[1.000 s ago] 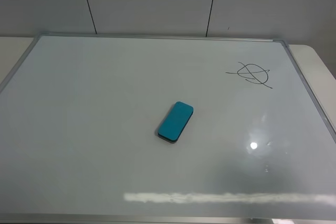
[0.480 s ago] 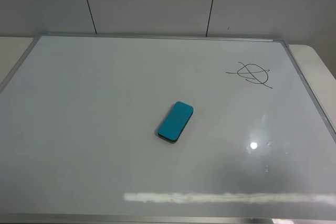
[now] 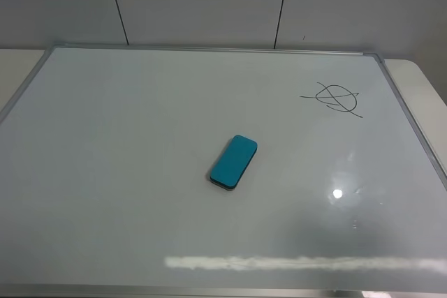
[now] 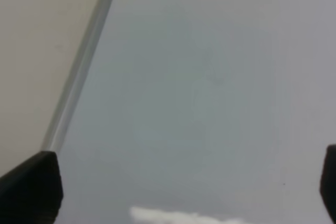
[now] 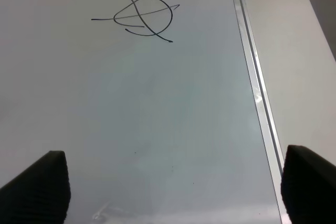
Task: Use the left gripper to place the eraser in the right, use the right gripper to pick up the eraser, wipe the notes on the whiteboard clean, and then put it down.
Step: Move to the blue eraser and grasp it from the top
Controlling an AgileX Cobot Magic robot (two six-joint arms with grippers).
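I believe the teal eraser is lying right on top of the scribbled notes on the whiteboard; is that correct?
Not quite: the eraser lies on the whiteboard near its middle, apart from the notes, as the exterior high view shows.

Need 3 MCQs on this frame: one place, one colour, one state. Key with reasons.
1. Where does the eraser lie?
A) near the middle of the whiteboard
B) hanging over its edge
C) on the table beside it

2. What colour is the eraser's upper face?
A) red
B) teal
C) yellow

3. How is the right gripper?
A) shut on the eraser
B) open and empty
C) shut on a marker

Key:
1 A: it sits mid-board, well apart from the notes near the far right corner.
2 B: teal top over a dark lower layer.
3 B: its jaws stand wide apart with only bare board between them.
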